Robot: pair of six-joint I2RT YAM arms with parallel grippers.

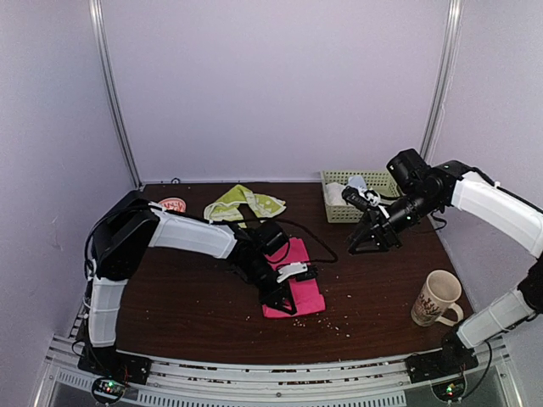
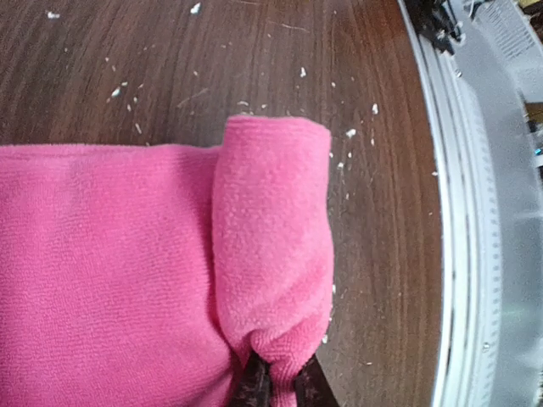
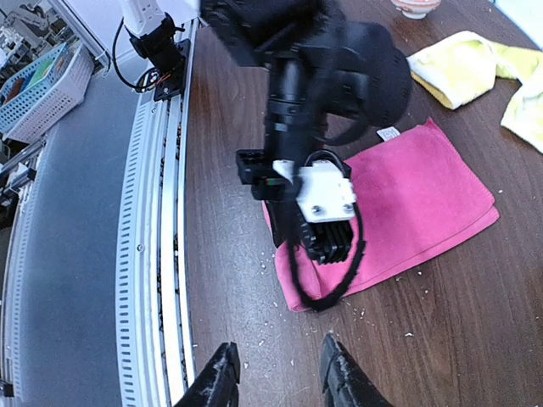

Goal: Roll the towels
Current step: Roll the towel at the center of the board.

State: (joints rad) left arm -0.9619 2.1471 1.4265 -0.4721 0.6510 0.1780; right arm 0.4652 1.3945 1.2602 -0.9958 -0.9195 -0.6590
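The hot-pink towel (image 1: 310, 295) lies flat in the middle of the table, its near end turned over into a short roll (image 2: 273, 229). My left gripper (image 1: 284, 305) is shut on that rolled end, the cloth pinched between its dark fingertips (image 2: 280, 386). The yellow-green patterned towel (image 1: 244, 203) lies crumpled at the back of the table. My right gripper (image 1: 357, 247) hangs above the table to the right of the pink towel (image 3: 420, 195). It is open (image 3: 278, 375), with only bare wood between its fingers.
A green basket (image 1: 379, 181) holding white and light-blue cloths stands at the back right. A cream mug (image 1: 437, 298) sits near the front right edge. A small pink-and-white bowl (image 1: 172, 205) is at the back left. Crumbs dot the wood by the metal rail (image 2: 462, 254).
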